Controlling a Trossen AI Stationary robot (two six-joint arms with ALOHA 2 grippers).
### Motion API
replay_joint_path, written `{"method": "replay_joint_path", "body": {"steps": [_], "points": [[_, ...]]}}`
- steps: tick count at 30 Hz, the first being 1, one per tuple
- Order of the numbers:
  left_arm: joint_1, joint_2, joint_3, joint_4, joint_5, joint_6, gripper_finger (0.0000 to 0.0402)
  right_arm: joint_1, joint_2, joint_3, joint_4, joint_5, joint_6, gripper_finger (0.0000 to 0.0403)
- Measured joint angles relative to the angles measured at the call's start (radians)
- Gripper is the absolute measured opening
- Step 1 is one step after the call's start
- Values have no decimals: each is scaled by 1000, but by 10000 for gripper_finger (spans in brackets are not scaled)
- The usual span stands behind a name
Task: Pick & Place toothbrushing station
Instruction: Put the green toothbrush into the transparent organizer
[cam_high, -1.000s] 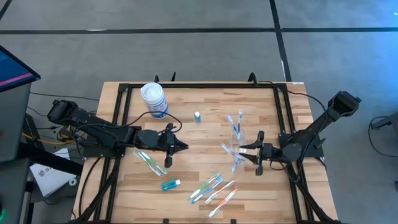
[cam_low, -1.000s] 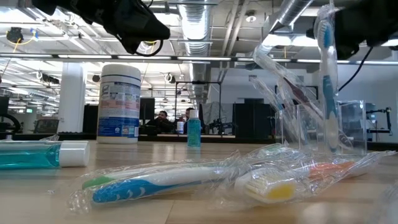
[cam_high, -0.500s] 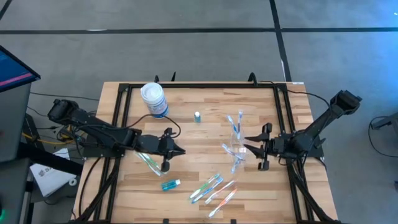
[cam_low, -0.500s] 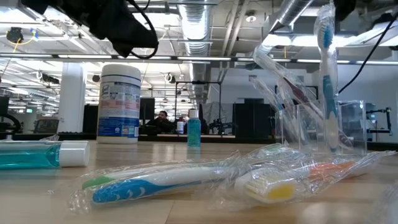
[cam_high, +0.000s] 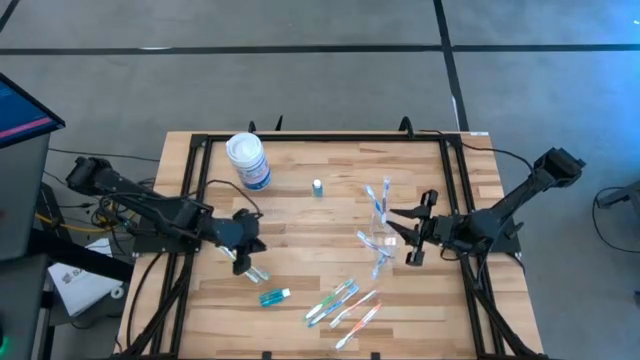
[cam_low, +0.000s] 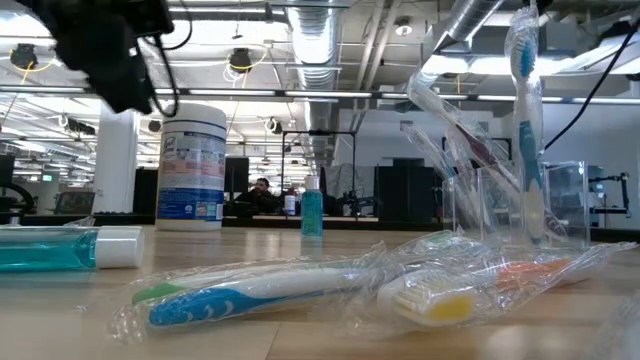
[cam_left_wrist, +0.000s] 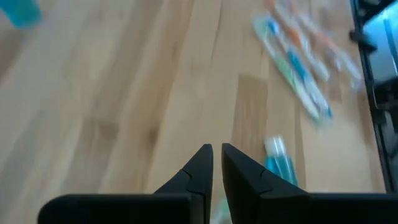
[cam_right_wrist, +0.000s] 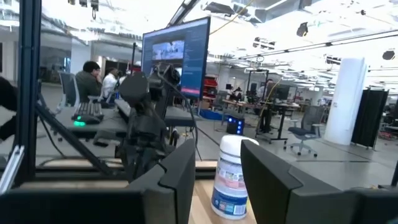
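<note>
A wooden worktop is seen from above, framed by black rails. A white canister with a blue label stands at its far left corner. Right of centre a clear plastic cup stands upright; blue toothbrushes are held in it, heads up, some leaning. Wrapped toothbrushes in blue, green and orange lie loose near the front edge, and a further pair lies just beside the left gripper. A teal tube lies flat in front of that pair; a small teal bottle stands behind the centre. The left jaws are almost closed, with nothing between them. The right gripper hovers just beside the cup, jaws parted and empty.
</note>
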Motion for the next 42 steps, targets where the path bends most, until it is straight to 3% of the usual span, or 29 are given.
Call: {"method": "replay_joint_path", "body": {"steps": [14,25,42], "points": [[-91,125,0,-199,126,-22,79,1,17,-1,-3,-4,113,118],[-121,245,-1,-224,132,24,132,1,17,-1,-20,-4,108,118],[-120,345,-1,-226,195,144,143,1,17,-1,-25,-4,105,118]]}}
